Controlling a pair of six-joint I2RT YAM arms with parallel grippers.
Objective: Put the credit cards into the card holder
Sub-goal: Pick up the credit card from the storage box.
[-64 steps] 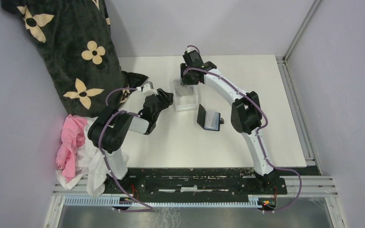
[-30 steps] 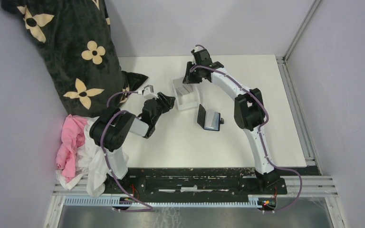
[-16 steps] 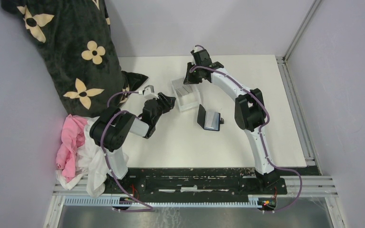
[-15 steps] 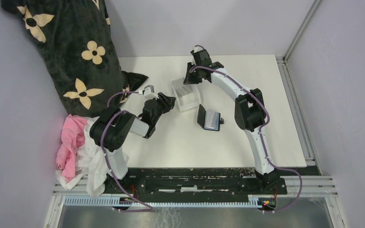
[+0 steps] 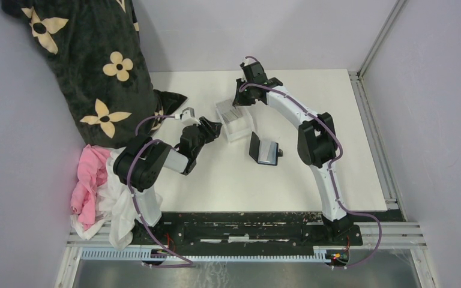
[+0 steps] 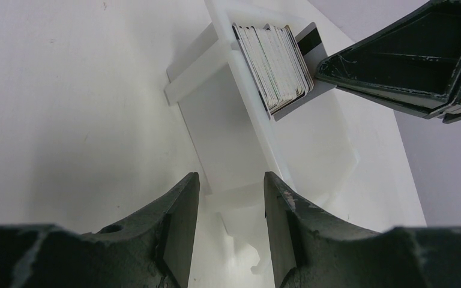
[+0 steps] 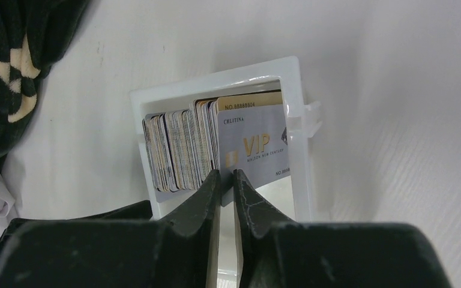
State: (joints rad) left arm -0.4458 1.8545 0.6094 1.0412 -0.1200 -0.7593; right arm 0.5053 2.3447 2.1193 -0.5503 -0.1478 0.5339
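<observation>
Right gripper (image 7: pixel 227 180): jaws narrow, pinching the grey card's (image 7: pixel 258 150) near edge.
Grey card: in the tray (image 7: pixel 216 81), leaning off the card stack (image 7: pixel 177 150) toward its right wall.
Left gripper (image 6: pixel 231 180): part open, empty, at tray's near end.
Card holder (image 5: pixel 265 150): open, just beside tray, nearer right arm.

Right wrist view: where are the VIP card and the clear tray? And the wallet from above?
VIP card (image 7: pixel 258 153): right wrist view, printed face.
clear tray (image 7: pixel 216 84): right wrist view, far rim.
wallet (image 5: pixel 267 151): top view, grey inner slots.
</observation>
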